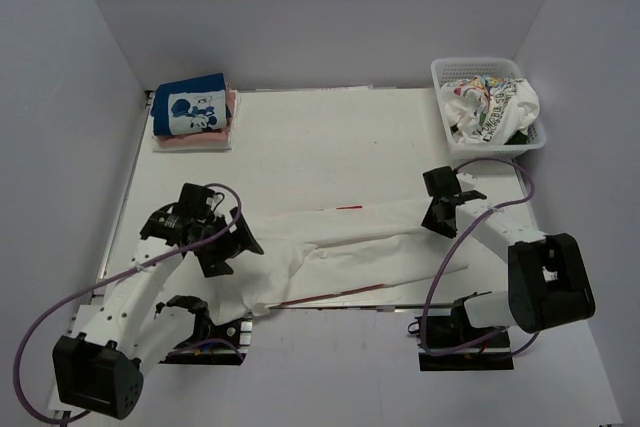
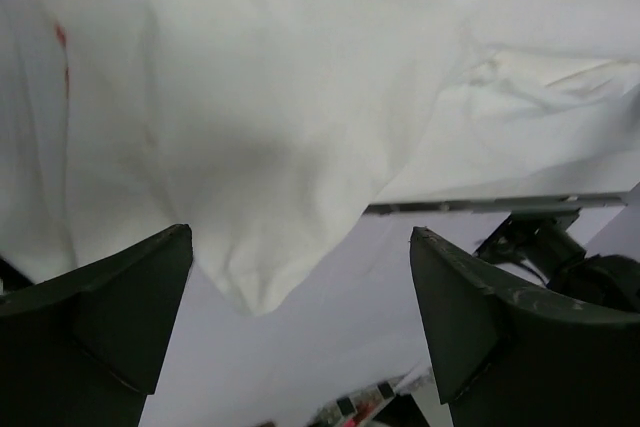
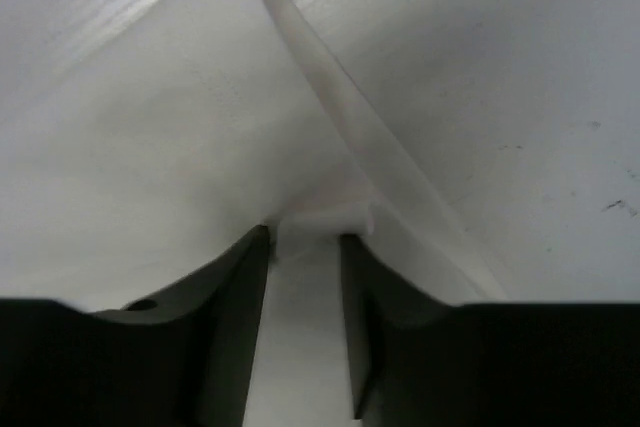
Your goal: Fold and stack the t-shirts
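**A:** White t-shirt [image 1: 340, 252] in one long band across the near half of the bench [image 1: 330, 137]. Why is it lying like that?

**B:** It looks like a lengthwise fold, with the cloth doubled into a strip between the two arms. One end sits under the left end effector [image 2: 300, 235] and the other under the right end effector [image 3: 305, 237]. There is an arm at each end, but only the right one is down at the cloth.

**A:** Is either one holding it?

**B:** Not the left. Its fingers stand wide apart above a corner of the cloth and there is nothing between them. The right one's fingers are only slightly parted, and a ridge of the shirt runs right up to the gap. That gap looks too loose for a pinch on cloth this thin, so I'd say it is slack on the fabric.

**A:** And the other shirts?

**B:** The blue shirt [image 1: 190, 109] with the mouse panel lies folded on the pink shirt [image 1: 195, 142] in the far left corner. That is the stack, kept well apart from the working area. The printed shirt [image 1: 490, 102] is bunched in the basket [image 1: 440, 72] at the far right, not yet folded.

**A:** What comes next, do you think?

**B:** Probably a crosswise fold. The strip is still too long to go on that stack.
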`<action>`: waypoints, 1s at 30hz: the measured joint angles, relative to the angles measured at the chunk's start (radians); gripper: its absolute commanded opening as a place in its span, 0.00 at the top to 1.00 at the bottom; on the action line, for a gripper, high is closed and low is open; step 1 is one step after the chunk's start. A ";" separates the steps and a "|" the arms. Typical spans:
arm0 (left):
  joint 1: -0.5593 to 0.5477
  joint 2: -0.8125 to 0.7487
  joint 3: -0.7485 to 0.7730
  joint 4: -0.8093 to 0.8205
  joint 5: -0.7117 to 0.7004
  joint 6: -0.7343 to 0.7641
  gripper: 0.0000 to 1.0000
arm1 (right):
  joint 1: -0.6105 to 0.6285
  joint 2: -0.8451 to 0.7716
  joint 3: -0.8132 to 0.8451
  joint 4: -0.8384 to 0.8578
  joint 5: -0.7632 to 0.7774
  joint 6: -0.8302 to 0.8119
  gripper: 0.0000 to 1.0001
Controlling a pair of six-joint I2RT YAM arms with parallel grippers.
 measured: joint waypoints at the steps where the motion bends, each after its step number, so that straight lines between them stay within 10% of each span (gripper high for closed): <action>1: 0.000 0.021 0.016 0.032 -0.009 0.003 0.00 | 0.000 0.010 0.000 -0.010 0.004 0.018 0.24; 2: 0.000 0.042 0.024 0.061 -0.015 0.005 0.00 | 0.000 0.012 0.000 -0.022 0.011 0.024 0.10; 14: 0.000 0.386 -0.024 0.378 -0.048 0.037 0.00 | 0.002 -0.184 0.053 0.075 -0.128 -0.070 0.10; 20: 0.010 0.571 0.037 0.436 -0.031 0.032 0.00 | 0.006 -0.031 0.016 0.238 -0.330 -0.081 0.10; 26: -0.005 0.886 0.359 0.388 0.024 0.051 0.00 | 0.009 0.041 -0.031 0.290 -0.426 -0.089 0.10; 30: -0.029 1.232 0.847 0.385 0.073 0.099 0.00 | 0.035 -0.016 -0.104 0.342 -0.457 -0.099 0.10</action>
